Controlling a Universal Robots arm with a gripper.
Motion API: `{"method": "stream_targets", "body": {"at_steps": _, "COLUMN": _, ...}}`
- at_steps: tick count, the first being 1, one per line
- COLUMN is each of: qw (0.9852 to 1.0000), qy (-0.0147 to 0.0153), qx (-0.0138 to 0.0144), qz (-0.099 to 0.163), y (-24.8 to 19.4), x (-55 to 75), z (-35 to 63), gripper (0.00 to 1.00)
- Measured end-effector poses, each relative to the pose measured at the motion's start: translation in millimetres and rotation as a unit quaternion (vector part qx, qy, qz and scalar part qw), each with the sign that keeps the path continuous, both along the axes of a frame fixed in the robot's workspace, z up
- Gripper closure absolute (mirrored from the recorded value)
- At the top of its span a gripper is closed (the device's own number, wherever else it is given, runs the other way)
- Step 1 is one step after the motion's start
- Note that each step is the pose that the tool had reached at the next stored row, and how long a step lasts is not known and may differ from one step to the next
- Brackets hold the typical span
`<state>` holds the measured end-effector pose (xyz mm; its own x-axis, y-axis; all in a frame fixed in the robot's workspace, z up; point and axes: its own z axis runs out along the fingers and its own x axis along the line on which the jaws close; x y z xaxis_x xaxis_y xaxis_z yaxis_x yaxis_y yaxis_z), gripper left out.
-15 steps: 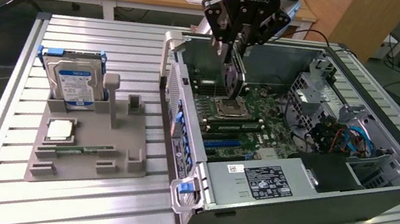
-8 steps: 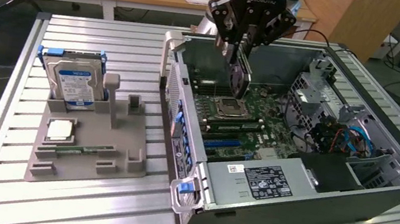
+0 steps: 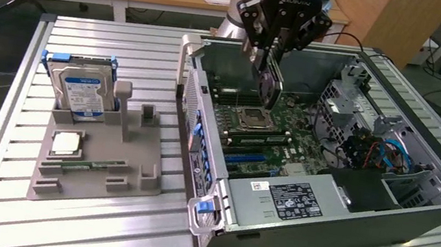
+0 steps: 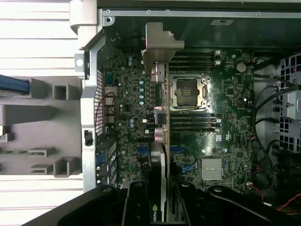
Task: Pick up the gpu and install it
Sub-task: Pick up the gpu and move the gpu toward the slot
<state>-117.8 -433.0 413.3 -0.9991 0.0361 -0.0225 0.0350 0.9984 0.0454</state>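
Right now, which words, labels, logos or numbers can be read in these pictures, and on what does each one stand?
"ROBOTIQ", faint: on the body of the gripper.
Small logo, no words: on the gpu held between the fingers.
Blue label on the hard drive: too small to read.
White label on the computer case: too small to read.
White sticker on the motherboard: blurred.

The hand [image 3: 264,56] grips the gpu [image 3: 270,88] upright above the motherboard [image 3: 275,138] in the open case [image 3: 347,214]
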Motion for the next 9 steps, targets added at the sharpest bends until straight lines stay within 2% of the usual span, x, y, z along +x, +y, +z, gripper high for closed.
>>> {"method": "stream_targets", "body": {"at_steps": 9, "qw": 1.0000, "qy": 0.0000, "qx": 0.0000, "qz": 0.000, "y": 0.0, "x": 8.6, "z": 0.0, "gripper": 0.74}}
